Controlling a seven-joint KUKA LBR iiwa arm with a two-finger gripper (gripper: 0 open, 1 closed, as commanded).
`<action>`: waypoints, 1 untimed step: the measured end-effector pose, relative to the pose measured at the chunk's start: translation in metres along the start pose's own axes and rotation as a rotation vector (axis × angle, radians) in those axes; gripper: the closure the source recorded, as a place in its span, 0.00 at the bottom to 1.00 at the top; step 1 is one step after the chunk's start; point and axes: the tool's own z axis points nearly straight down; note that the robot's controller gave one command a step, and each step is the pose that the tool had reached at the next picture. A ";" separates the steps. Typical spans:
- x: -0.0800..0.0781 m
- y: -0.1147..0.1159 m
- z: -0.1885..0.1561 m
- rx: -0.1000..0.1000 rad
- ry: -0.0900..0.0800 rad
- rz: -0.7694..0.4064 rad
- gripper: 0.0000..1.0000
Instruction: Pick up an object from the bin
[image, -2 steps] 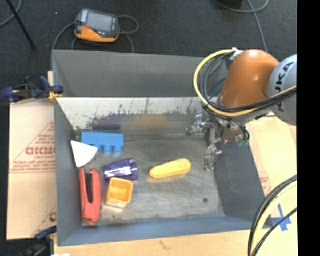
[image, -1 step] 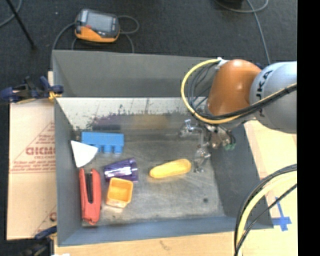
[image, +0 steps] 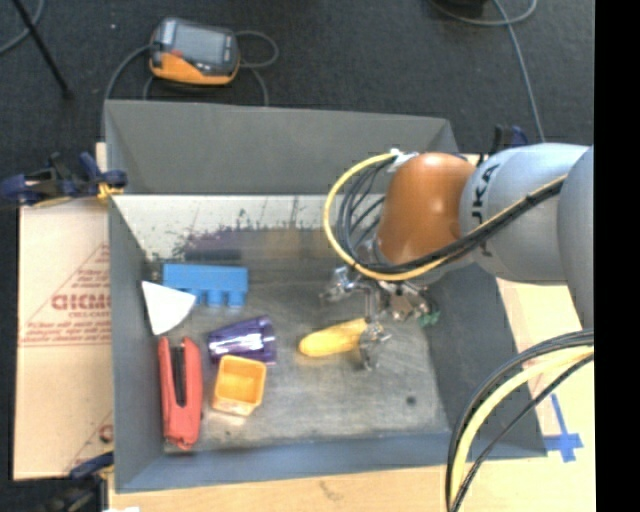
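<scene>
Jaws low, at right end of yellow banana-shaped toy (image: 333, 342), middle of bin (image: 330, 405) — open or closed, cannot tell. Toy not lifted; grasp, lift remain.

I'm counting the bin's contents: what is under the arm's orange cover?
The end effector, beside a yellow banana's right end. The bin floor behind it, under the cover, is hidden.
</scene>
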 end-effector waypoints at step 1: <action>0.017 0.009 0.006 0.006 -0.011 -0.315 1.00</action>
